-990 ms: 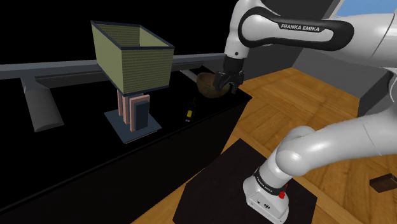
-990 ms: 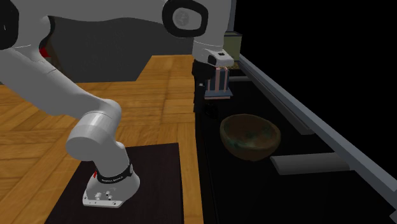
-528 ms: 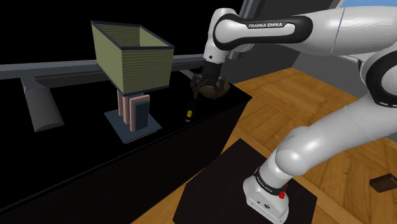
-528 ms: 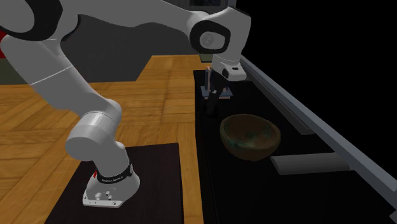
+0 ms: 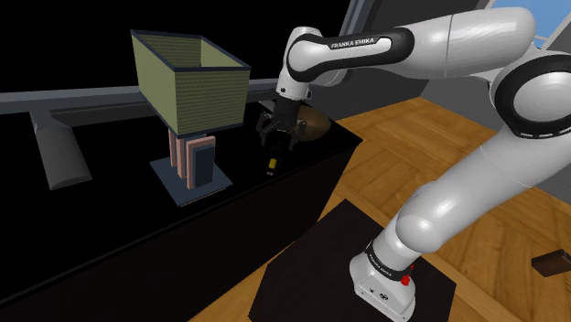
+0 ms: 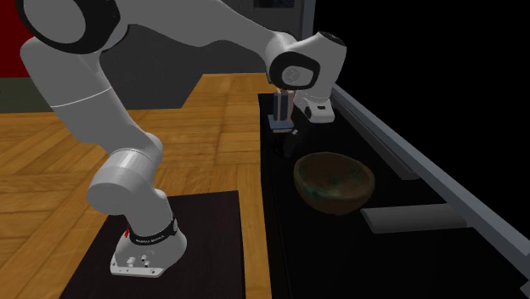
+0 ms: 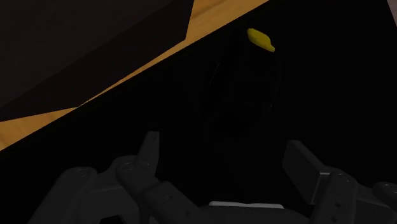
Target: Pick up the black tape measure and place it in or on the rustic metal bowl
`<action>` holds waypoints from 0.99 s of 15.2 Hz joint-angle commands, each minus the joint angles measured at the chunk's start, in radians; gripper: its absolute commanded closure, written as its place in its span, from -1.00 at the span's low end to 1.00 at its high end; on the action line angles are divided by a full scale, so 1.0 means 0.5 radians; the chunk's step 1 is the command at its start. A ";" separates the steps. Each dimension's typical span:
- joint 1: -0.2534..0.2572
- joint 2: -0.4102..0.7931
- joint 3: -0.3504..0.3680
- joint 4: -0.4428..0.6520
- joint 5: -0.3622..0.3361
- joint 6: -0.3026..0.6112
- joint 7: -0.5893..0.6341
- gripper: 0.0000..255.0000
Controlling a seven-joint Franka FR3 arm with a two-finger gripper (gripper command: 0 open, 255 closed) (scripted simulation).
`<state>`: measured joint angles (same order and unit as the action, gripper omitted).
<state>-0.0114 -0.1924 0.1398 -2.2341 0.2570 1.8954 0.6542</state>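
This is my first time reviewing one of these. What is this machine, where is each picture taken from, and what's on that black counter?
This is a simulated white robot arm. One picture looks down from beside its base, one looks along the black counter from the bowl's end, and one comes from a camera on the hand itself. Its black claw is open and holds nothing, poised over the black tape measure. The tape's yellow tab shows ahead of the fingers in the hand camera. A lamp and a brownish bowl, the tape's goal, also stand on the counter.
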 commanded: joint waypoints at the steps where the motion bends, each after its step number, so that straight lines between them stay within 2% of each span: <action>1: 0.005 0.012 0.007 -0.037 0.008 0.051 0.001 -1.00; 3: 0.012 0.026 0.017 -0.092 0.017 0.121 -0.003 -1.00; 11: 0.012 0.027 0.017 -0.091 0.017 0.121 -0.003 -1.00; 12: 0.012 0.027 0.017 -0.091 0.017 0.121 -0.003 1.00; 15: 0.012 0.027 0.017 -0.091 0.017 0.121 -0.003 1.00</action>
<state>-0.0053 -0.1791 0.1481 -2.2798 0.2656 1.9560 0.6529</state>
